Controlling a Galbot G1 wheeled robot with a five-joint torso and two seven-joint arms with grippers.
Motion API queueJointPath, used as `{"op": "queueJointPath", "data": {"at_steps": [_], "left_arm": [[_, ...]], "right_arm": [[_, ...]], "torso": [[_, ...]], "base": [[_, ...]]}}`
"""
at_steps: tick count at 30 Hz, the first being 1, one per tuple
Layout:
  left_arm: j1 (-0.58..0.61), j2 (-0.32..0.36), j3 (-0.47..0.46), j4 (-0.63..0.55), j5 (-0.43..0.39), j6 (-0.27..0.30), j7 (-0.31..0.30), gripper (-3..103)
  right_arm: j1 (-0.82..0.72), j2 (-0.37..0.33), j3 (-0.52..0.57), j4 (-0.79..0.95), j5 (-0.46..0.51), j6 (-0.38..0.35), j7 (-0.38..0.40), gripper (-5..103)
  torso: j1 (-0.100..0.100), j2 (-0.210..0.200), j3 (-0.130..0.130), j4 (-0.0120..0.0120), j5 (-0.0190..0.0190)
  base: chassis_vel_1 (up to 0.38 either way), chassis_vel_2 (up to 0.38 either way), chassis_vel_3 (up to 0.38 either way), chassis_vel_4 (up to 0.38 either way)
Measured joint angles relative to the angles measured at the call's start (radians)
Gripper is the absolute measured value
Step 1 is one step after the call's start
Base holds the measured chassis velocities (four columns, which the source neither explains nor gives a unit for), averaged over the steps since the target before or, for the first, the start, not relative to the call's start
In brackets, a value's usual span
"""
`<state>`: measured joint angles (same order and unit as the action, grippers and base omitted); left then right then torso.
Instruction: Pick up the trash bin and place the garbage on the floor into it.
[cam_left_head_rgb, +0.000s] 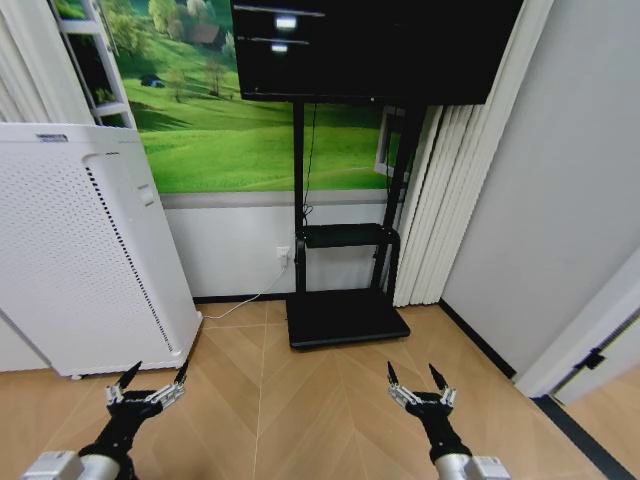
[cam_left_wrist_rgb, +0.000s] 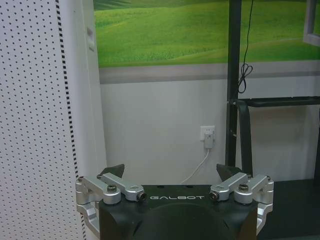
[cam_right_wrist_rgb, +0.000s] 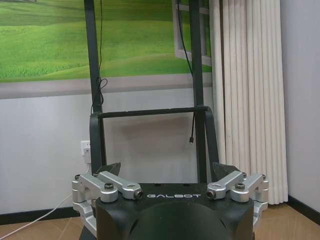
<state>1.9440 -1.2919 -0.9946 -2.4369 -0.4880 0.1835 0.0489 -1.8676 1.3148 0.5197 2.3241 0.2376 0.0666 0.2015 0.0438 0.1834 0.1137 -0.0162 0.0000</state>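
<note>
tall white perforated appliance (cam_left_head_rgb: 85, 250) far L, by wall w/ green meadow mural (cam_left_head_rgb: 250, 140) | L gripper (cam_left_head_rgb: 148, 386) low over wood floor (cam_left_head_rgb: 300, 400), fingers spread, nothing held | black TV stand (cam_left_head_rgb: 345, 310) ctr, dark screen (cam_left_head_rgb: 370, 45) above | R gripper (cam_left_head_rgb: 421, 379) low R, fingers spread, nothing held | white curtain (cam_left_head_rgb: 450, 200) R | trash bin & garbage: can't tell where

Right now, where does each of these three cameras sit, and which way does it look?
Head: high up, looking down at floor, TV stand; both open grippers, left, right.
Left wrist: behind the left gripper, facing the wall, white appliance.
Right wrist: behind the right gripper, facing the stand, curtain.
Shared: stand, green mural.
</note>
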Motion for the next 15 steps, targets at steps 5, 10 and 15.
{"op": "queueJointPath", "data": {"at_steps": [5, 10, 15], "left_arm": [[0.0, 0.0, 0.0, 0.0, -0.001, 0.0, 0.0, 100], [0.0, 0.0, -0.001, 0.001, -0.001, 0.0, -0.001, 100], [0.0, 0.0, -0.001, 0.001, -0.002, 0.0, -0.001, 100]], "right_arm": [[0.0, 0.0, 0.0, -0.001, 0.001, 0.0, 0.0, 100], [0.001, -0.001, 0.0, -0.001, 0.002, 0.0, 0.0, 100], [0.001, -0.001, 0.0, -0.002, 0.003, 0.0, 0.0, 100]], "torso": [[0.0, 0.0, 0.0, 0.0, 0.0], [0.0, 0.0, 0.0, 0.0, 0.0], [-0.001, -0.002, -0.002, -0.0001, 0.0]], "base": [[0.0, 0.0, 0.0, 0.0], [0.0, 0.0, 0.0, 0.0], [0.0, 0.0, 0.0, 0.0]]}}
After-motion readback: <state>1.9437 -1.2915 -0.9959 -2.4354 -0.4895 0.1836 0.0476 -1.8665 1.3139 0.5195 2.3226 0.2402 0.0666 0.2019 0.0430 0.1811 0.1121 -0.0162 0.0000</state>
